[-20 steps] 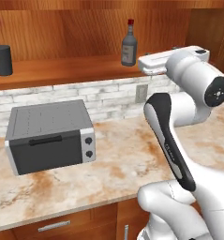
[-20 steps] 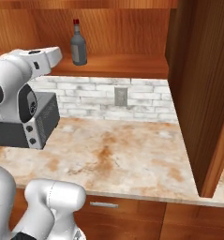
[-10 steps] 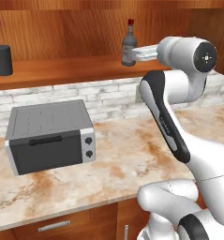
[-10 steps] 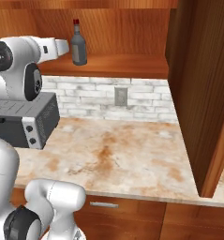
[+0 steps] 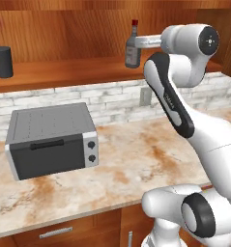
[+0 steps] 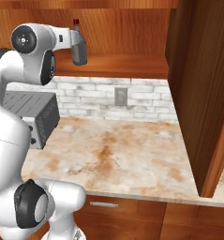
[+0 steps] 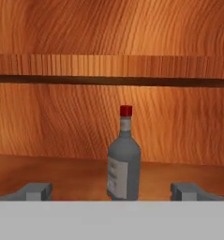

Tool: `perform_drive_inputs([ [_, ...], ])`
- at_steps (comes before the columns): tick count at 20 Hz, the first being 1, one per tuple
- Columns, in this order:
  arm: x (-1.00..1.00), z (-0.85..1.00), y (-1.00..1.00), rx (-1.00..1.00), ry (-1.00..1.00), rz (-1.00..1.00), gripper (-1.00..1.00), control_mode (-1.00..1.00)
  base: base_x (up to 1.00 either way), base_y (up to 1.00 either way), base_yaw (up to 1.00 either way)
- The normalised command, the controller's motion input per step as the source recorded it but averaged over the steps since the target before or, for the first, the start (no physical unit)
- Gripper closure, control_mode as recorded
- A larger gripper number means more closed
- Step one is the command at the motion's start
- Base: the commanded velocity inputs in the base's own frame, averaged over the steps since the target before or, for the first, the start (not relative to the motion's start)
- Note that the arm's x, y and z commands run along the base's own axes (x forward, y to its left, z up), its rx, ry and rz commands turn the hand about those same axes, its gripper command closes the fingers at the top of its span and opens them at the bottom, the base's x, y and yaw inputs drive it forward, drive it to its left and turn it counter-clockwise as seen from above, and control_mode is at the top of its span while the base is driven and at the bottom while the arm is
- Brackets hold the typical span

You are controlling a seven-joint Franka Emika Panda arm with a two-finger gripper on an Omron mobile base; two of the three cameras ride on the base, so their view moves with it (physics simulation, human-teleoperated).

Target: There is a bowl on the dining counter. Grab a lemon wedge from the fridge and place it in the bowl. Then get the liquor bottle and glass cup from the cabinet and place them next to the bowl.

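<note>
I have the jaws spread wide, one fingertip (image 7: 36, 191) showing at each side of the hand view, gripping nothing. The liquor bottle (image 7: 124, 157) stands upright on the cabinet (image 5: 64, 29) shelf, centred between them and just ahead. The glass cup (image 5: 2, 61) sits far along the same shelf. A toaster oven (image 5: 49, 139) rests on the bench (image 6: 127, 159) below.

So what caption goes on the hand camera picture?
Open claw lined up on the red-capped liquor bottle standing on the cabinet shelf.
</note>
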Motion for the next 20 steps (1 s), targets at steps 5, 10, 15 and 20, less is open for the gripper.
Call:
perform_drive_inputs([
  [5,0.42,0.0,-0.14,0.08,-0.21,0.1,-1.0,-1.0,0.0,0.0,0.0],
  [10,0.4,0.0,-0.08,0.02,-0.04,0.08,-1.0,-1.0,0.0,0.0,0.0],
  [15,0.39,0.0,-0.01,0.0,0.11,0.07,-1.0,-1.0,0.0,0.0,0.0],
  [20,0.33,0.06,0.0,0.0,0.14,0.02,-1.0,-1.0,0.0,0.0,0.0],
])
